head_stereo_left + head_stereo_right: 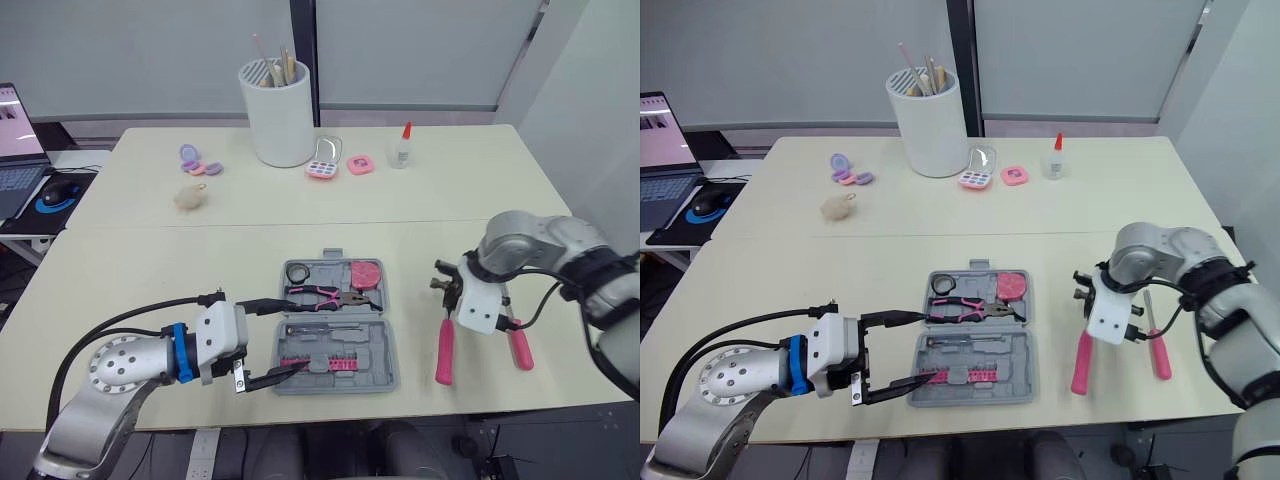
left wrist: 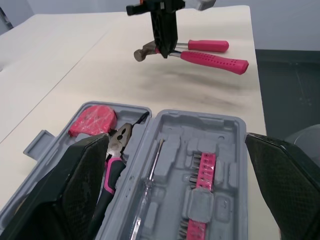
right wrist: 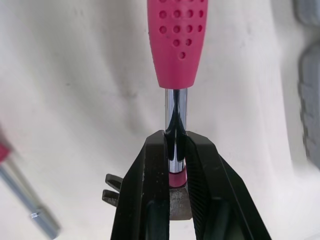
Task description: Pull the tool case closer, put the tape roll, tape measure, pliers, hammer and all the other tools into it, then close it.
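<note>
Right fingers (image 3: 150, 200) clamp hammer (image 3: 175, 40) shaft, per wrist view; left fingers (image 2: 85, 185) wide at case (image 2: 200, 116).

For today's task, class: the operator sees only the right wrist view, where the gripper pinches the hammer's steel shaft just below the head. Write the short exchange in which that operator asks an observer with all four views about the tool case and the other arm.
Operator: My right gripper is shut on the hammer. Is the tool case ready to take it?
Observer: Yes. The tool case lies open, on the robot's left of the hammer.
Operator: And where is the other arm?
Observer: The left gripper is open, with its two fingers reaching in over the case's left edge.
</note>
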You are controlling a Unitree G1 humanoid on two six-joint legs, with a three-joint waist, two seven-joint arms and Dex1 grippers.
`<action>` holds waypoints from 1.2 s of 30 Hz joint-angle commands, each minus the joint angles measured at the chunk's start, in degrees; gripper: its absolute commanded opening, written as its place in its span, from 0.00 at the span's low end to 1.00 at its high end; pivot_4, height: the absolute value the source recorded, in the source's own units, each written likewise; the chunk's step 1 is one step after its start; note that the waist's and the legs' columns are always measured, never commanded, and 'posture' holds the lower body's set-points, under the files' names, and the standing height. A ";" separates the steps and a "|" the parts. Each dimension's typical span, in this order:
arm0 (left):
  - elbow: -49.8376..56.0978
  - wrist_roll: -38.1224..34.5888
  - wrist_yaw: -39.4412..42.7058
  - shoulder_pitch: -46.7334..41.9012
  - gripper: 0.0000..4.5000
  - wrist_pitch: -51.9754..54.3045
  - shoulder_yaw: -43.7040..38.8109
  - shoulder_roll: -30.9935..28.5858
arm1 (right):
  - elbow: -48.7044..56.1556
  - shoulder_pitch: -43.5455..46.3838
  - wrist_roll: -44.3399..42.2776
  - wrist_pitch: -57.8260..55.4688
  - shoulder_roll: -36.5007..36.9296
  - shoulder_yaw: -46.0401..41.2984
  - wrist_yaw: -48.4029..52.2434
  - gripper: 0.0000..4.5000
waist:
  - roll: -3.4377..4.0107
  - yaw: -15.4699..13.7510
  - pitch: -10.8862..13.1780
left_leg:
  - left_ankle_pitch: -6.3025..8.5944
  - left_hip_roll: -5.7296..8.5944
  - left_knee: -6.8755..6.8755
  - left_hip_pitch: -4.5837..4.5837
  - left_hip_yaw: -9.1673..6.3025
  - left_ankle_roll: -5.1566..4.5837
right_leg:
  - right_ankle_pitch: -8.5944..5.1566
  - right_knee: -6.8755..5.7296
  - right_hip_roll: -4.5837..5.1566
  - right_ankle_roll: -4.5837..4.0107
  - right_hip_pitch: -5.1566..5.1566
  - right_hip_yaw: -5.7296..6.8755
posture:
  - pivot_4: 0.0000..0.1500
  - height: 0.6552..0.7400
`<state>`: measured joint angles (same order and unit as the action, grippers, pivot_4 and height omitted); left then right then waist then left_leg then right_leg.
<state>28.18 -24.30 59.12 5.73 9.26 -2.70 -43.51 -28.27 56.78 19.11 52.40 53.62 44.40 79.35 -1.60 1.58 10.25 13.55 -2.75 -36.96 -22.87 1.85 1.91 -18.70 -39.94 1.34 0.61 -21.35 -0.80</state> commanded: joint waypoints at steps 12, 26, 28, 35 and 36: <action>3.07 -1.16 -1.79 -2.45 1.00 3.80 -0.45 -0.10 | 40.71 -34.00 -30.11 -80.02 16.45 -32.67 -2.10 0.05 | 0.03 0.11 0.01 | 0.00 0.00 -0.01 0.00 0.02 0.00 | 0.00 0.00 0.01 0.00 0.02 -0.04 | 1.00 0.96; -1.04 -0.73 1.86 -3.03 1.00 -0.16 0.29 -0.06 | 60.14 -49.46 -39.43 -135.23 -11.57 -51.33 -36.43 0.05 | -0.07 0.12 -0.04 | -0.01 -0.02 0.05 -0.06 0.00 0.02 | -0.01 0.03 -0.18 0.09 -0.04 -0.07 | 1.00 0.96; -1.29 -0.54 2.14 -3.16 1.00 -0.43 0.51 -0.02 | 60.25 -47.80 -37.73 -139.23 -17.71 -52.91 -41.95 0.05 | -0.06 0.20 -0.04 | -0.01 -0.03 0.05 -0.06 0.02 0.03 | -0.01 0.03 -0.20 0.09 -0.06 -0.10 | 1.00 0.96; 0.60 -0.10 1.20 -4.82 1.00 1.16 3.10 0.17 | 54.44 -44.47 -32.22 -136.90 -29.31 -50.99 -55.97 0.05 | -0.10 0.11 -0.07 | 0.00 0.08 0.05 -0.12 0.04 0.03 | -0.02 0.06 -0.22 0.12 -0.08 -0.09 | 1.00 0.96; 0.70 -0.09 0.99 -5.19 1.00 1.42 3.36 0.18 | 53.46 -43.99 -31.80 -136.42 -30.86 -51.11 -57.44 0.05 | -0.11 0.12 -0.07 | 0.00 0.08 0.05 -0.12 0.05 0.03 | -0.02 0.06 -0.23 0.12 -0.09 -0.10 | 1.00 0.96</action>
<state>26.78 -24.37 60.50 1.29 10.61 0.20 -43.48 25.30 12.01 -13.83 -85.28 23.38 -5.76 24.16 -1.71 1.69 10.17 13.54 -2.68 -36.90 -23.00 1.89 1.93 -18.72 -39.87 1.11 0.73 -21.43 -0.90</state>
